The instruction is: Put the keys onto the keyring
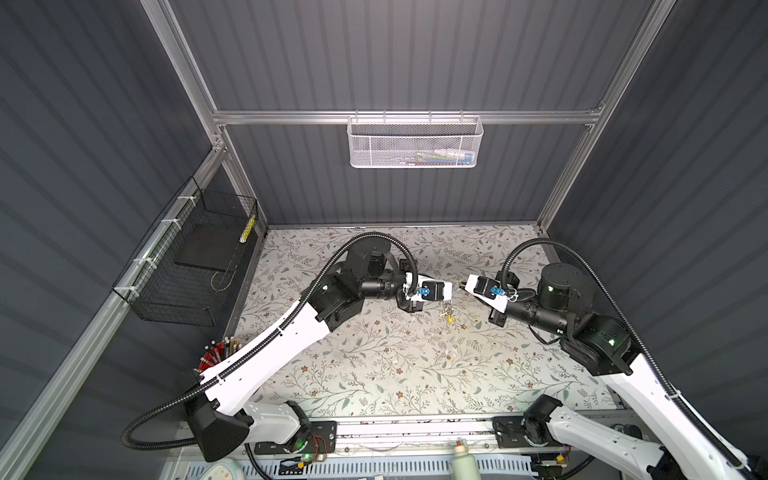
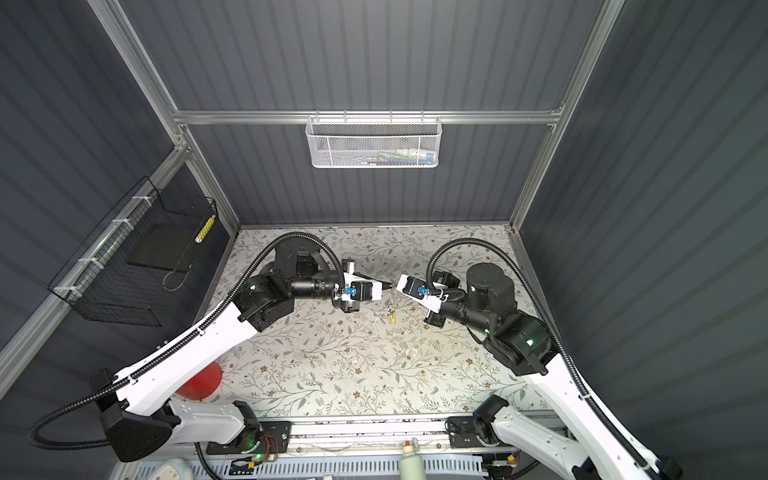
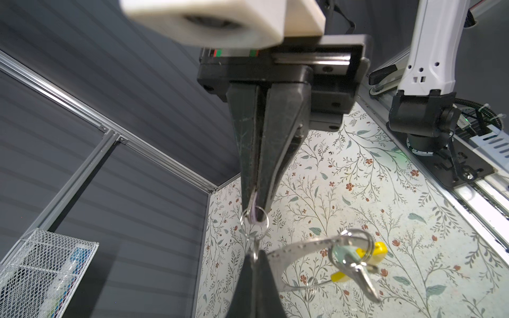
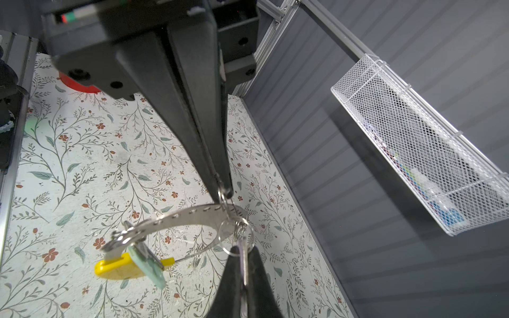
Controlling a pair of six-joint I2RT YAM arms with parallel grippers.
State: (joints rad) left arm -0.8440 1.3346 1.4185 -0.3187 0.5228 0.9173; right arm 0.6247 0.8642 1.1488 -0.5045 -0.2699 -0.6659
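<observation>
Partly done. Pinching apparently unthreaded purple key (image 3: 257, 216) in left tool (image 3: 254, 205), keyring (image 3: 303, 246) in right tool (image 3: 254, 254); other keys (image 1: 447, 310) threaded, 6 o'clock of tools in a top view.

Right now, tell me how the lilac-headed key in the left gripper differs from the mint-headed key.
Colour: the lilac-headed key has a pale purple head, the mint-headed key a pale green one. Hold: the shut left gripper pinches the lilac-headed key; the mint-headed key dangles free. Place: the mint-headed key hangs by the yellow segment of the keyring, the lilac-headed key across the loop. Both carry split rings.
</observation>
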